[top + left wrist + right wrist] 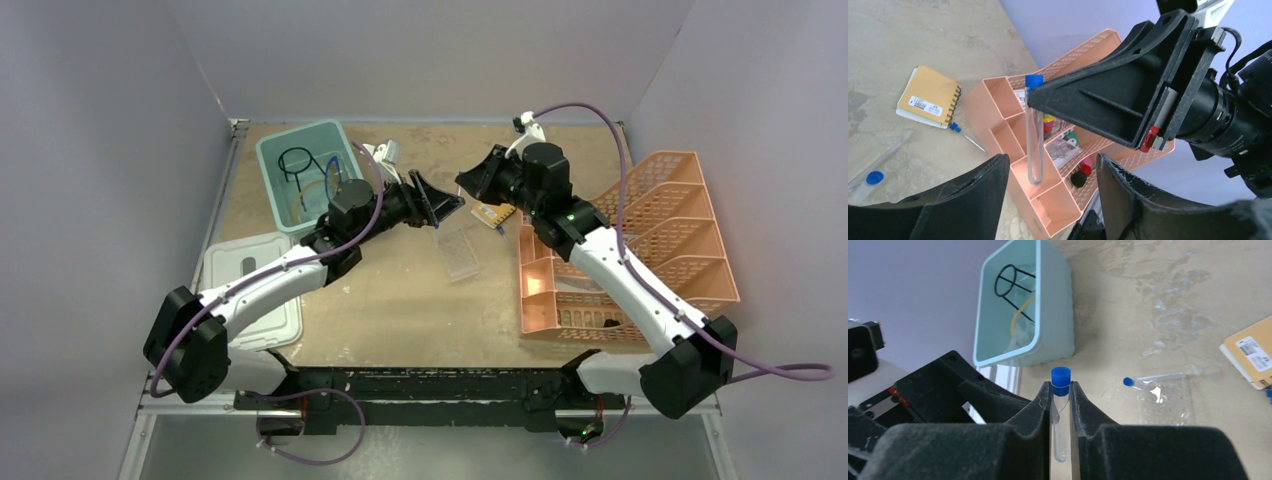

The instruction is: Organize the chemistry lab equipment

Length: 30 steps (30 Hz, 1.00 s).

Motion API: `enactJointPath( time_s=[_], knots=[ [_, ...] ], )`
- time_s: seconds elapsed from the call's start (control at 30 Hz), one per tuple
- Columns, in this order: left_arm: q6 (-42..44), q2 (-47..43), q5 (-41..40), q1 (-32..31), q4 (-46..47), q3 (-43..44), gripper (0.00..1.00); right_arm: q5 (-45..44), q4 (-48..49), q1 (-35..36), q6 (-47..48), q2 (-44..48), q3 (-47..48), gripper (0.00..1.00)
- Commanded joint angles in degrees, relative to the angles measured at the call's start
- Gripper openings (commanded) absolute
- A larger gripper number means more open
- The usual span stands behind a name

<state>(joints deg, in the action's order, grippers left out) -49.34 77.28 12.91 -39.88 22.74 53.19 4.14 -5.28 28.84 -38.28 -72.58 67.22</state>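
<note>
Above mid-table, the blue-capped tube hung pinched in the right gripper; at its nine o'clock the left gripper gaped wide (a handover, seemingly). Next it likely had to close squarely on the glass.

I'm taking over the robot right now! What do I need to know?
Right tool: shut on a blue-capped tube, held in the air.
Left tool: open, empty, facing that tube.
Done: black wire tripod and amber tubing sit in the teal tub.
Left: second tube lies flat on the clear rack; the held tube needs a place, probably that rack; notebook lies loose beside the orange tray.
</note>
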Motion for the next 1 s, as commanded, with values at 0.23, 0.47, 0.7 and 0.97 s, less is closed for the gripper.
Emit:
enactJointPath(
  time_s=[0.23, 0.47, 0.7, 0.97],
  knots=[
    [-1.8, 3.1, 2.4, -0.1, 4.4, 3.3, 0.34, 6.0, 4.6, -0.1, -5.3, 2.1, 2.0, 0.13],
    [9.3, 2.2, 2.8, -0.1, -2.4, 5.8, 0.00, 8.8, 1.0, -0.9, -4.7, 2.5, 2.7, 0.43],
    [28.5, -0.2, 9.5, -0.1, -15.1, 9.0, 0.00, 23.0, -15.7, -6.2, 0.0, -2.3, 13.6, 0.58],
    [35.7, -0.5, 14.5, 0.0, -19.9, 11.6, 0.00, 28.1, -25.2, -7.1, 2.2, -5.8, 16.8, 0.57]
  ],
)
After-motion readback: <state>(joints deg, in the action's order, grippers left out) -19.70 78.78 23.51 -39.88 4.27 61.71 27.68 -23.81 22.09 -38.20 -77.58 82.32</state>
